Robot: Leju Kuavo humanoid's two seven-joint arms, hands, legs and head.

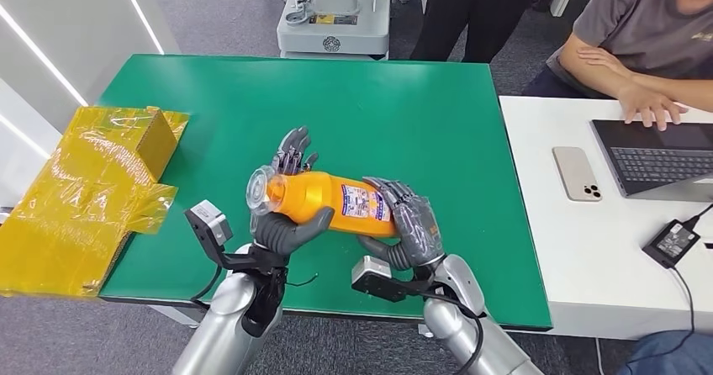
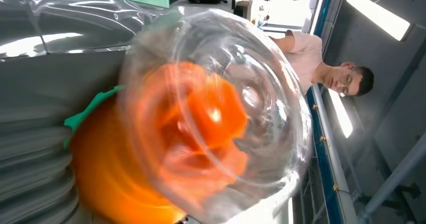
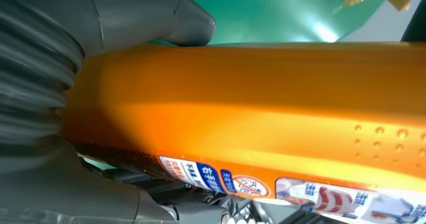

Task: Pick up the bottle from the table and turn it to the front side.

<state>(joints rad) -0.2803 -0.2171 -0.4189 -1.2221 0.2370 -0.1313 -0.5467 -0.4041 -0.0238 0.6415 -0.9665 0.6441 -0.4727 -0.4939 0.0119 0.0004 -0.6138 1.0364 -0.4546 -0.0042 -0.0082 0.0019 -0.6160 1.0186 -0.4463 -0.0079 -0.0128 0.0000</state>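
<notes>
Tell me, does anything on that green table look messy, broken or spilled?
Nothing is spilled or broken. The orange bottle is held sideways above the green table by the right hand, with the left hand open around it, cap on. The one untidy thing is the crumpled yellow wrapping hanging over the table's left edge.

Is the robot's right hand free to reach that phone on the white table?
Probably not now. The right hand is wrapped around the base end of the orange bottle, with the left hand open near its clear cap. The phone lies unobstructed, but across on the white table.
</notes>
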